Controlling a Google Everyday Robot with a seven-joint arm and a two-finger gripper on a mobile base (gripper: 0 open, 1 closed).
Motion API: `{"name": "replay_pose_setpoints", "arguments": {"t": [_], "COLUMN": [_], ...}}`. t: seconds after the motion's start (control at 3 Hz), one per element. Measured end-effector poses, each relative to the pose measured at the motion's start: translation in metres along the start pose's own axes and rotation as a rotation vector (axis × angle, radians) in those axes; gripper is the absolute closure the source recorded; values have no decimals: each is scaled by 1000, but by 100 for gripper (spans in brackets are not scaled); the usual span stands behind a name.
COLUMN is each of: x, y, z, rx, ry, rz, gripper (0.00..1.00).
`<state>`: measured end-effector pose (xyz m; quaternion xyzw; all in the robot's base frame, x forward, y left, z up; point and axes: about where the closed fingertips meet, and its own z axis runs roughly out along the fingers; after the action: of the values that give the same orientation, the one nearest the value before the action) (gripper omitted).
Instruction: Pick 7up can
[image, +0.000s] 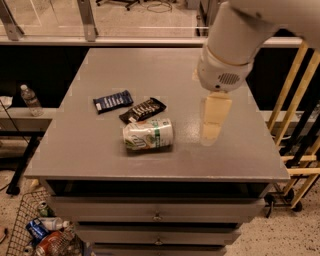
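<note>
Dim overhead light lays a soft sheen on the table (150, 70), right side, under the hand (214, 122).

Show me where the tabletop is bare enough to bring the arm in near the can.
Bare: the far half of the table, behind blue wrapper and black wrapper; also the strip between the can and the end effector, hanging over right-centre. Crowded: left of centre, where can and wrappers bunch.
</note>
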<state>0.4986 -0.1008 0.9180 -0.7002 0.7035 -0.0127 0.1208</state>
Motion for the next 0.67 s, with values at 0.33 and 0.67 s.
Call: {"name": "replay_pose_setpoints", "arguments": {"t": [0.33,0.67], "x": [-42,-45], "y": [0,0], "z": [22,23], "rx": [-56,-58], "ry": [-26,-28], "rz": [-25,-26], "gripper": [0,0]}}
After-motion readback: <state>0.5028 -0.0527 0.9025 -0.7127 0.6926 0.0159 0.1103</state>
